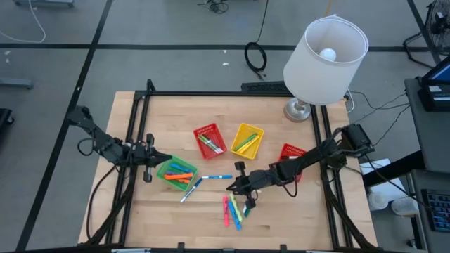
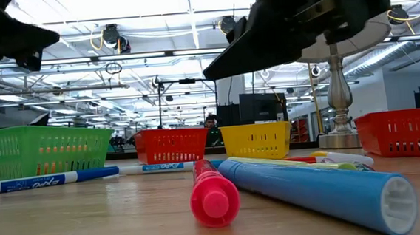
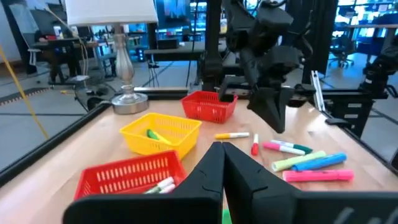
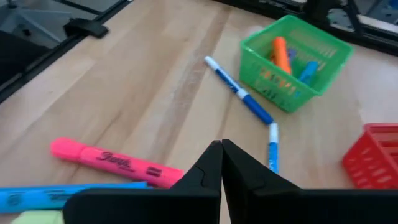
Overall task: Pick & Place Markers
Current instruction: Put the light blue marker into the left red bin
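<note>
Several markers lie loose on the wooden table. Two blue-and-white pens (image 1: 216, 176) (image 1: 190, 190) rest flat beside the green basket (image 1: 177, 174), which holds orange, blue and purple markers. A pink highlighter (image 4: 115, 163), a blue one (image 4: 62, 196) and a yellow-green one (image 1: 245, 208) lie together near the front edge. My right gripper (image 1: 230, 187) hovers shut and empty just above these, its tips (image 4: 221, 143) above the pink highlighter. My left gripper (image 1: 167, 159) is shut and empty, level, at the green basket's far-left side.
A red basket (image 1: 209, 140) and a yellow basket (image 1: 247, 140) with markers stand mid-table. Another red basket (image 1: 291, 153) sits partly under my right arm. A lamp (image 1: 323, 53) stands at the far right corner. A dark frame (image 1: 232, 93) borders the table.
</note>
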